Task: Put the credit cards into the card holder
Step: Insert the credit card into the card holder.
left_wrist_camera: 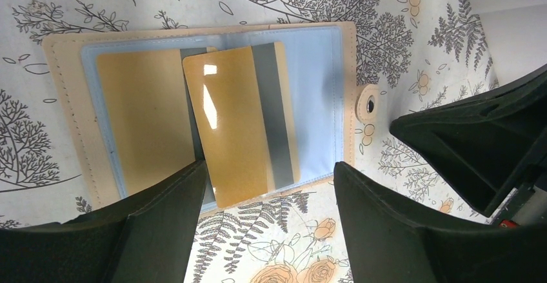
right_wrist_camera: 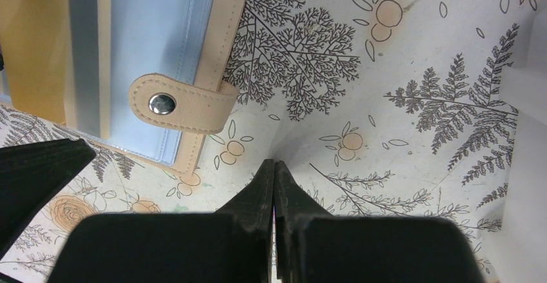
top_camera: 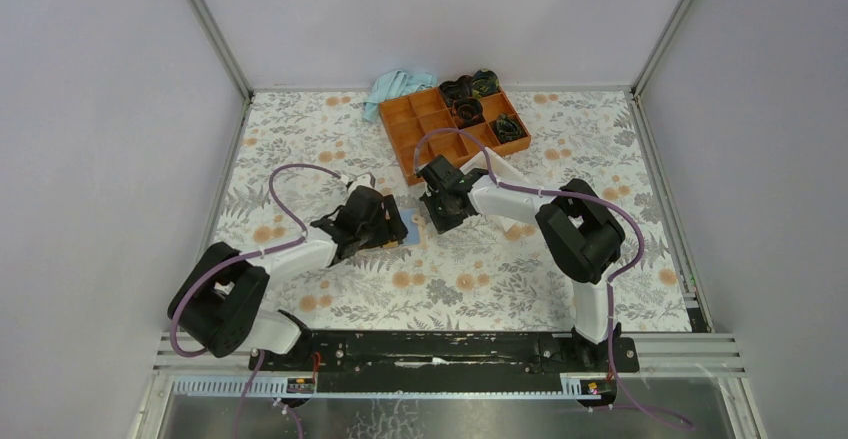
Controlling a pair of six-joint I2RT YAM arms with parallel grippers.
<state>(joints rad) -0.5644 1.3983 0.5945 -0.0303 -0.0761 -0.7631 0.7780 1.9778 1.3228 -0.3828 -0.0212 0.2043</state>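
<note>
Card holder: the card holder (left_wrist_camera: 319, 70) lies open flat on the flowered table (top_camera: 480, 279), mid-table, right between the two arms.
Snap tab: the snap tab (right_wrist_camera: 177, 104) sticks out at 3 o'clock from the holder in the left wrist view, stud facing up.
Lower card: a gold card (left_wrist_camera: 139, 122) sits on the 9 o'clock half of the holder, looking tucked under the pale blue sleeve.
Top card: a second gold card with a grey stripe (left_wrist_camera: 232, 128) lies tilted across the middle fold, and its 6 o'clock end lies at the holder's edge.
Left gripper: the left gripper (left_wrist_camera: 268, 193) is low at the holder's 6 o'clock edge, fingers wide apart on either side of that end and clamped on nothing.
Right gripper: the right gripper (right_wrist_camera: 274, 173) is at 2 o'clock from the holder in the top view, fingers pressed together with nothing between them, just beside the tab.
Tray: an orange tray (top_camera: 455, 124) sits at 1 o'clock, well back, dark items in its far compartments.
Cloth: a blue cloth (top_camera: 395, 87) is bunched at the tray's 10 o'clock corner.
</note>
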